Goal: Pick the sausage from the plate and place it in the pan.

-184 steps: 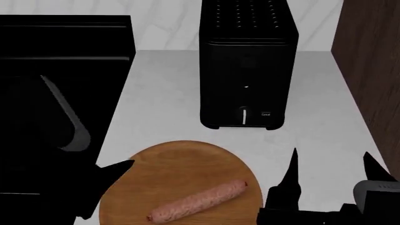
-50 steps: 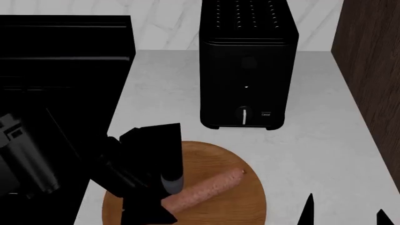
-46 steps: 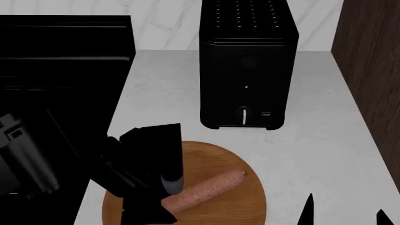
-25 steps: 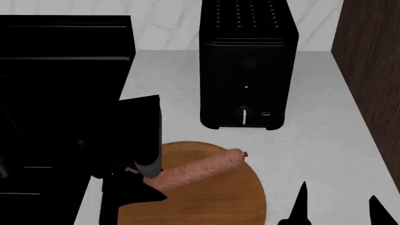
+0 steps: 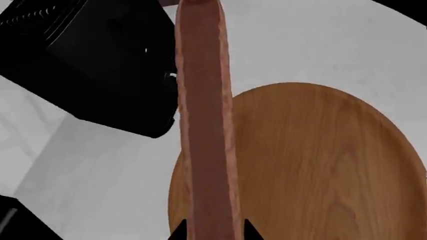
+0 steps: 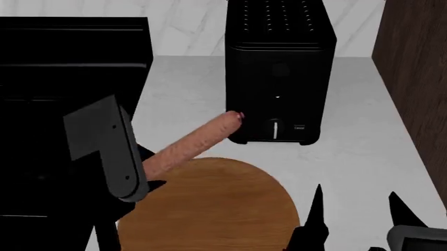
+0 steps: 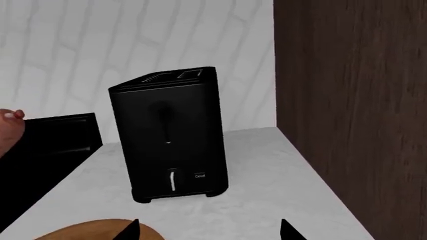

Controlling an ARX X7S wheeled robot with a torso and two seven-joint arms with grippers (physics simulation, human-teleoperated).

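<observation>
Now sausage [image 6: 190, 144] lifted higher off plate [image 6: 231, 209], left fingers [image 5: 177, 232] clamped

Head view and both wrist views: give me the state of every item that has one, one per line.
sausage: lifted off the plate, held at one end, free end tilted up toward the toaster.
plate: bare, flat on the counter.
left gripper: shut on the sausage.
right gripper: open, holding nothing, fingers apart.
toaster: upright, slots unfilled as far as visible.
pan: not visible.
</observation>
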